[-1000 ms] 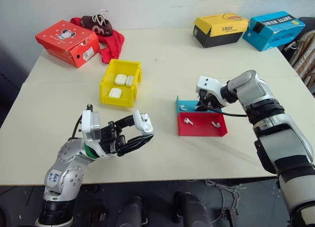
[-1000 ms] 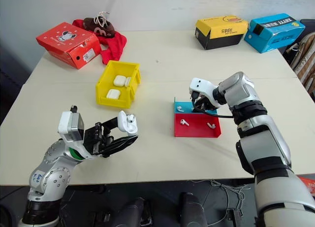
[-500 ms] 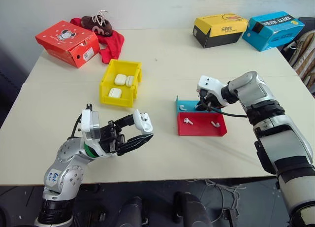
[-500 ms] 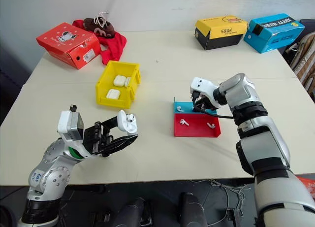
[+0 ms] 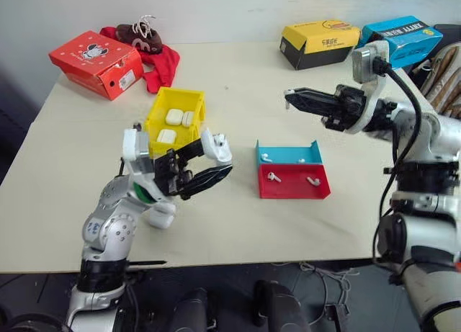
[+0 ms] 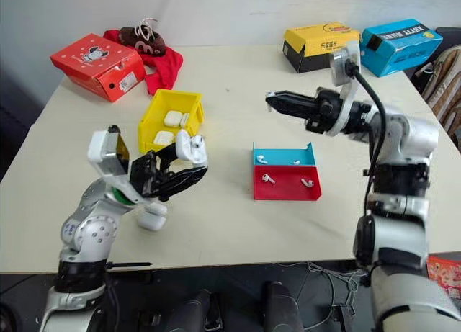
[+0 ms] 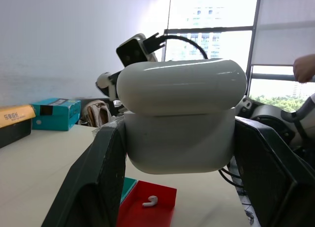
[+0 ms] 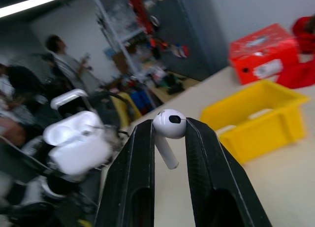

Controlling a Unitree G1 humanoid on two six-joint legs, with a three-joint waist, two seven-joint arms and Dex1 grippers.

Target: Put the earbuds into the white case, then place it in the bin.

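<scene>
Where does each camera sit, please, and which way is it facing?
Head views: look forward and down over the table; both arms show.
Left wrist view: looks along the left hand, shut on the case, toward the right arm.
Right wrist view: looks along the right hand, pinching an earbud, toward the bin.
Shared: all views show the case.

blurred people (image 8: 59, 64) behind, white case (image 7: 179, 121) sides hidden by fingers (image 7: 93, 182)

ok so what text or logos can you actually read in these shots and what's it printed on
Blue box: white lettering, too small to read.
Yellow box: dark print on its side, roughly 乐享成长.
Red box: a round cartoon logo and a white label, no legible words.
Nothing else bears readable text.
</scene>
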